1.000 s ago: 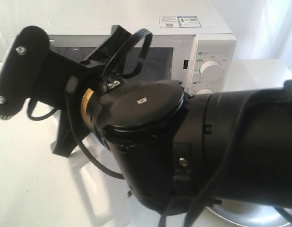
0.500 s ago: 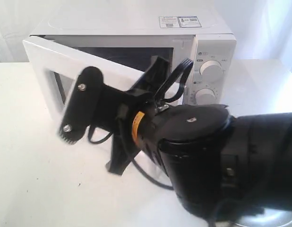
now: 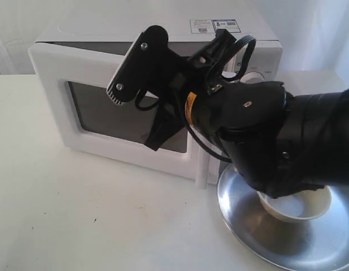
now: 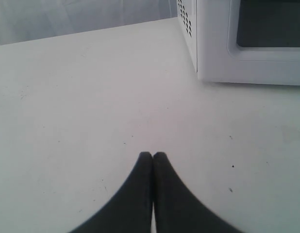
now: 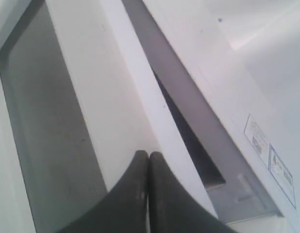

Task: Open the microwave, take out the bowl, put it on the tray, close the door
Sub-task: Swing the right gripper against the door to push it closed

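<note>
Over by the microwave (image 3: 163, 25) front, right gripper (image 5: 148, 156) has its fingers pressed together, nothing betw. them, tips set against the door (image 3: 56, 101) near its top edge. Looks like a pushing pose, prob. to swing it closed. And the bowl (image 3: 301, 206) sits upright on the tray (image 3: 248, 226), mouth up (arm hides part of it), so closing is what's left, I reckon. Door's ajar: hinge side left, handle (image 3: 201, 169) edge standing out toward the tray, long axis running across the oven front, facing out & slightly leftward. Meanwhile left gripper (image 4: 153, 155), likewise pinched & empty, hovers well above the table (image 4: 67, 97), prob. parked clear of the door.
</note>
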You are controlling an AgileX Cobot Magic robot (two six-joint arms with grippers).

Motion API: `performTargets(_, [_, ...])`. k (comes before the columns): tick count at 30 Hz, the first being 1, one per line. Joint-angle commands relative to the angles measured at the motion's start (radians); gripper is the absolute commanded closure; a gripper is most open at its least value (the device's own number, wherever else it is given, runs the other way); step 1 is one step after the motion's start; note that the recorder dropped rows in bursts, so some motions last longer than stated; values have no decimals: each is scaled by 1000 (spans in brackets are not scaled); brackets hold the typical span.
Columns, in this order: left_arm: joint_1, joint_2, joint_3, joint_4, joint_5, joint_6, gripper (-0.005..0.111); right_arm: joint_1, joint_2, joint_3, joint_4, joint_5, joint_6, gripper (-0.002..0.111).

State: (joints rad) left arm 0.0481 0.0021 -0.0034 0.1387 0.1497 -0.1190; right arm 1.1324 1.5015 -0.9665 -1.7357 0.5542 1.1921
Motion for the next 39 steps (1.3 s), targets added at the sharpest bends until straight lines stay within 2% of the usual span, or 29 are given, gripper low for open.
performTargets(1, [-1, -2, 3, -4, -1, -6, 107, -49, -1, 1, -9, -59, 19, 108])
performTargets(8, [-1, -2, 3, -4, -1, -6, 107, -156, 69, -27, -9, -101, 19, 108])
performTargets(14, [-1, -2, 3, -4, -1, -6, 107, -218, 150, -117, -9, -109, -31, 108])
performTargets(22, [-1, -2, 3, -4, -1, -6, 107, -229, 230, -216, -9, -101, -39, 108])
performTargets(29, [-1, -2, 3, -4, -1, -6, 107, -247, 240, -221, -9, -44, -48, 108])
performTargets(34, [-1, -2, 3, -4, -1, -6, 107, -178, 97, -161, 50, -171, -46, 108])
performTargets(39, [-1, -2, 3, -4, -1, -6, 107, -25, -182, -22, 149, -276, 24, 108])
